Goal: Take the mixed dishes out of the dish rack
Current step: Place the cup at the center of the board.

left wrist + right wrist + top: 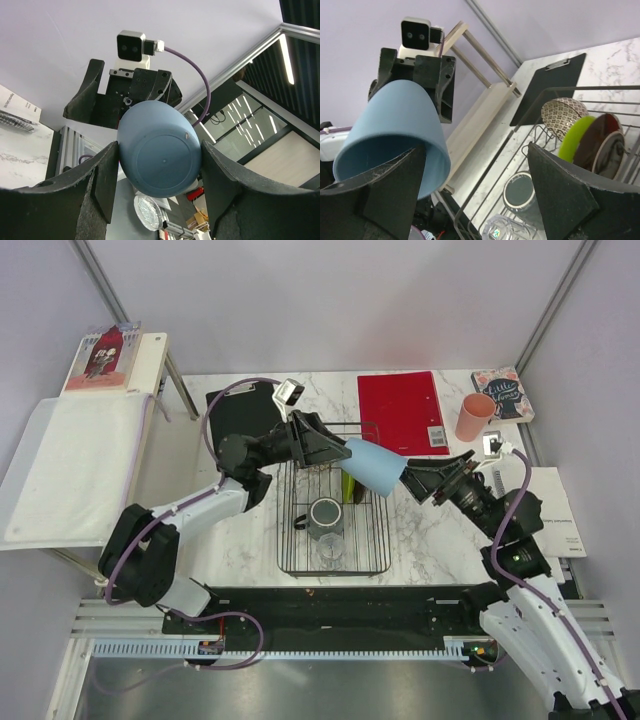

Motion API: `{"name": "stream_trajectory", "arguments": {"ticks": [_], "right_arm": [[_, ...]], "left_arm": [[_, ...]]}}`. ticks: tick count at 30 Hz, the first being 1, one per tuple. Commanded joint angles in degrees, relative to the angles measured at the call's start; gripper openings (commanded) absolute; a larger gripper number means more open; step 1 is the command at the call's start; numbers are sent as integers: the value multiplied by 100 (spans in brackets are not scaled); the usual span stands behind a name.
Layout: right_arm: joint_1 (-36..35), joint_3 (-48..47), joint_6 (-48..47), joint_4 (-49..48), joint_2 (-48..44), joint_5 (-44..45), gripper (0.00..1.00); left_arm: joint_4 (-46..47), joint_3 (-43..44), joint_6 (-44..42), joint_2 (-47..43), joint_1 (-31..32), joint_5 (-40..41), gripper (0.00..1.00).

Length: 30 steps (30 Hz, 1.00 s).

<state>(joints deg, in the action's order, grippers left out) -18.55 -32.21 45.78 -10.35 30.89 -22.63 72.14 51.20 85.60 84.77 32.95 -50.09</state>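
One blue cup [377,467] hangs over the dish rack [365,540], its base clamped in the left claw [159,152]; the right claw [476,149] gapes wide at its rim. Racked: one grey mug [326,515], one clear glass [330,548], one bowl [563,114], one lime plate [575,137], one red plate [600,135]. One pink cup [476,417] stands on the surface [430,540] beside a book [505,393] titled "Little Women".

Black-jointed white arms [200,508], purple cables [212,412], matte black wedge jaws.
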Motion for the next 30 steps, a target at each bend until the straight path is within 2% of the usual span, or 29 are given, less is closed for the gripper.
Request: {"name": "stream_trajectory", "arguments": {"ticks": [1,4,7,9,10,12,13,14,15,16,17,18,19,20,21,22,23,24,28,29,30], "right_arm": [[-18,48,554,-1328,496,-390,89],[-26,13,643,-1531,777,-540,85],[-26,47,625,-1488,839,-549,74],[-26,83,625,-1488,848,-593,56],[-18,109,634,-1488,857,-602,38],[-26,118,608,-1418,831,-541,23],[-26,101,582,-1374,813,-506,18],[-26,74,494,-1304,795,-479,7],[-26,39,424,-1103,743,-383,3],[-26,-100,327,-944,716,-313,0],[-18,-197,213,-795,673,-208,0],[-26,-303,-127,-384,594,-128,0],[-26,-608,-331,-110,567,256,0],[-26,-777,-524,136,549,442,0],[-26,-944,-813,591,558,653,0],[-26,-1320,-955,804,601,1090,0],[-18,-1489,-1035,989,654,1268,0],[-18,-1664,-1123,1356,803,1444,0],[-18,-2428,-1107,2193,1242,2725,0],[-18,-2570,-906,2421,1357,3582,0],[-18,-2719,-808,2928,1619,3956,0]], "left_arm": [[397,-31,202,101,71,-98,2],[380,-66,194,101,71,-116,2],[188,-49,97,66,80,-177,2],[-58,-22,-113,31,80,-247,2],[-416,-5,-227,-4,89,-265,2],[-718,-5,-490,-31,98,-239,2],[-797,-13,-535,-57,106,-239,7],[-894,-14,-597,-66,98,-265,16],[-938,4,-632,-75,98,-282,32],[-1034,30,-693,-118,89,-300,66],[-1427,65,-972,-162,89,-309,78],[-1831,109,-1210,-241,89,-283,95],[-2383,301,-1561,-329,89,-213,99],[-3067,459,-2495,-565,89,101,99],[-4736,652,-2992,-671,89,391,99],[-5379,1011,-3388,-760,89,742,99],[-5986,1171,-3932,-908,89,1459,99],[-6680,1295,-4111,-953,80,1745,99],[-7553,1402,-4254,-1217,54,2958,99],[-7678,1384,-4158,-1252,54,3352,99],[-7845,1367,-4105,-1314,54,3530,99]]}}
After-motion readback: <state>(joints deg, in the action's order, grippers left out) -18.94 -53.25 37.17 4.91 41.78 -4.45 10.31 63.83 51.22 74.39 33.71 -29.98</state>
